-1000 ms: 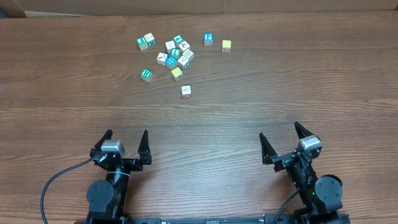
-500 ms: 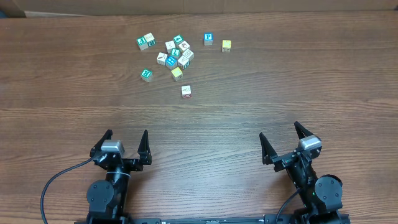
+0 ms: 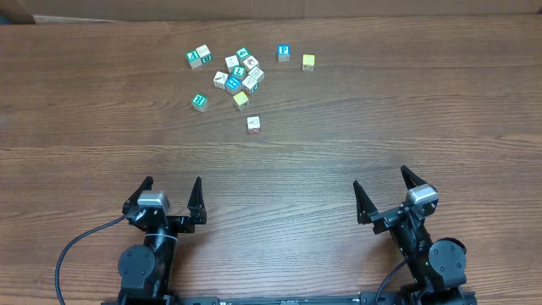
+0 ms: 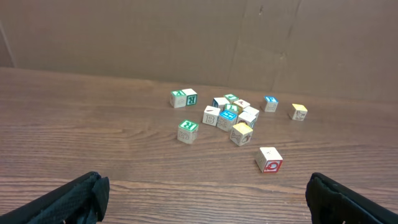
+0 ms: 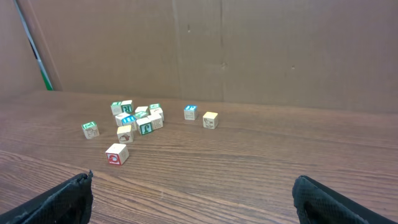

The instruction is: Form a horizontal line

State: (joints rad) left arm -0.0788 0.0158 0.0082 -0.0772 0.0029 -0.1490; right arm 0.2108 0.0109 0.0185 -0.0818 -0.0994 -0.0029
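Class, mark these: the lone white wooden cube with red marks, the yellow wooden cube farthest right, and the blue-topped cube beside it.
White cube with red marks (image 3: 253,124): overhead view, top face.
Far-right yellow cube (image 3: 308,62): overhead view, top face.
Blue-topped cube (image 3: 284,53): overhead view, top face.

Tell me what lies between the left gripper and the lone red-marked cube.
Nothing: only bare table between the left gripper and the red-marked cube, clearest in the overhead view.

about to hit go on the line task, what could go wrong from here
The jumble of cubes is packed tight, so fingers reaching in could knock neighbours.
The cubes look tiny beside the wide-open left gripper and right gripper; a grasp could twist one.
The lone red-marked cube and outlying yellow cube lie apart; pushing them together could leave a crooked row.
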